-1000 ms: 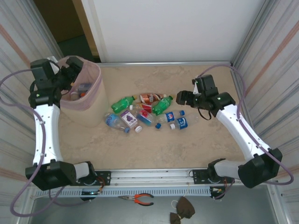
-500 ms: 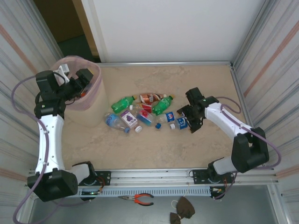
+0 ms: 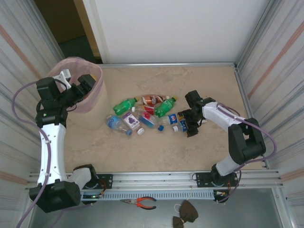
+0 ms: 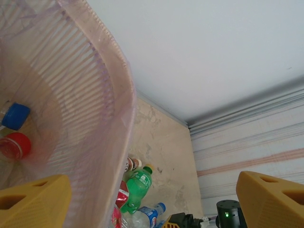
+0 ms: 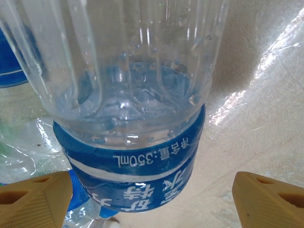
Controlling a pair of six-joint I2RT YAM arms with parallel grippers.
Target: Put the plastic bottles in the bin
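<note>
The plastic bottles (image 3: pixel 147 114) lie in a loose heap mid-table: green ones (image 3: pixel 125 104), red-labelled and blue-labelled ones. My right gripper (image 3: pixel 188 125) is down at the heap's right end, open. Its fingers (image 5: pixel 268 199) straddle a clear bottle with a blue label (image 5: pixel 128 95), with a gap on the right side. The bin (image 3: pixel 92 97), beige with a pink bag, stands at the back left. My left gripper (image 3: pixel 83 86) hovers open over the bin's rim with nothing between its fingers (image 4: pixel 33 199). Through the bag wall (image 4: pixel 95 118) I see a blue-capped (image 4: pixel 14 116) and a red-capped bottle (image 4: pixel 14 145) inside.
Corrugated metal walls close in the table left and right, and a white panel stands behind. The bottle caps (image 3: pixel 141 131) by the heap are on their bottles. Pliers (image 3: pixel 142 203) and a brown object (image 3: pixel 185 213) lie on the ledge below the arm bases.
My right gripper has swung left and down from above the table onto the blue-labelled bottle at the heap's right end. The left arm has drawn back a little, its gripper still over the bin.
</note>
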